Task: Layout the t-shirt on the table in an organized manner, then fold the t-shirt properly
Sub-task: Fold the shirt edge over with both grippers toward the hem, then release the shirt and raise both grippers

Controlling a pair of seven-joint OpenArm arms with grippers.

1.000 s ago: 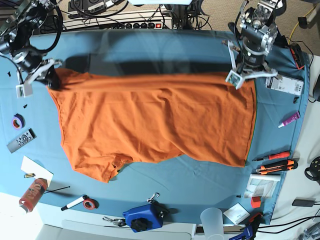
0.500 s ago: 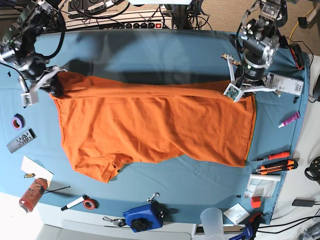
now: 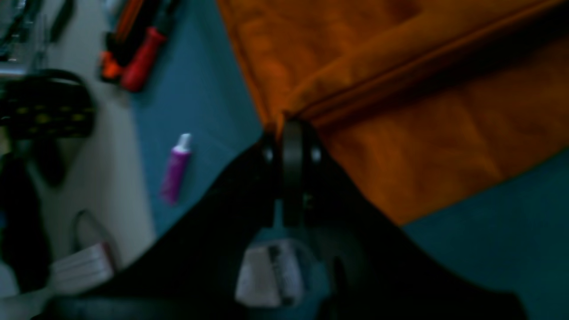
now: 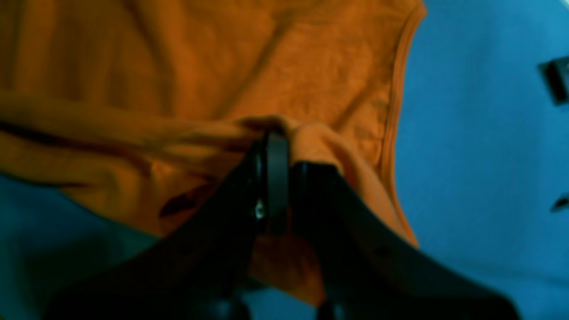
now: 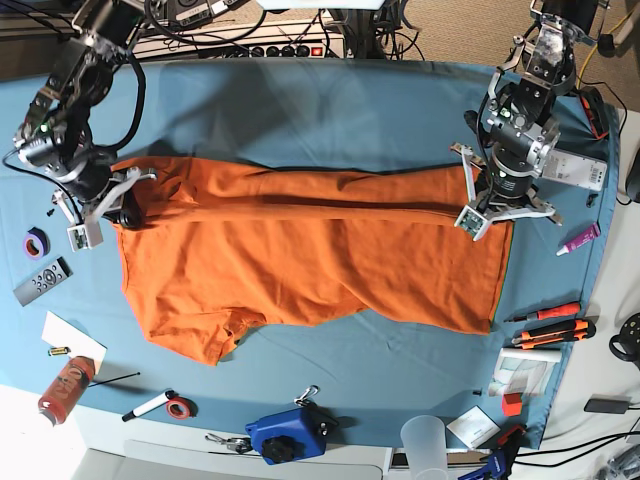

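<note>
The orange t-shirt [image 5: 300, 260] lies spread across the teal table [image 5: 330, 110], its far edge lifted over toward the near side in a long fold. My left gripper [image 5: 487, 207] is at the shirt's right end and is shut on the lifted edge. In the left wrist view the left gripper [image 3: 286, 129] pinches the t-shirt [image 3: 422, 133] at a corner above the table [image 3: 200, 89]. My right gripper [image 5: 122, 205] is shut on the shirt's left end. The right wrist view shows the right gripper [image 4: 278, 135] clamping bunched t-shirt [image 4: 289, 66] over the table [image 4: 480, 155].
A purple tube [image 5: 579, 238] [image 3: 175, 169] and orange-handled tools [image 5: 552, 325] [image 3: 138, 62] lie right of the shirt. A tape roll [image 5: 36, 242], remote [image 5: 42, 281] and red bottle [image 5: 65, 388] sit at the left. A blue device [image 5: 288, 435] and cup [image 5: 425, 440] stand by the near edge.
Both grippers have moved toward the near side of the table, carrying the shirt's far edge with them. That edge now is held up over the shirt's body.
</note>
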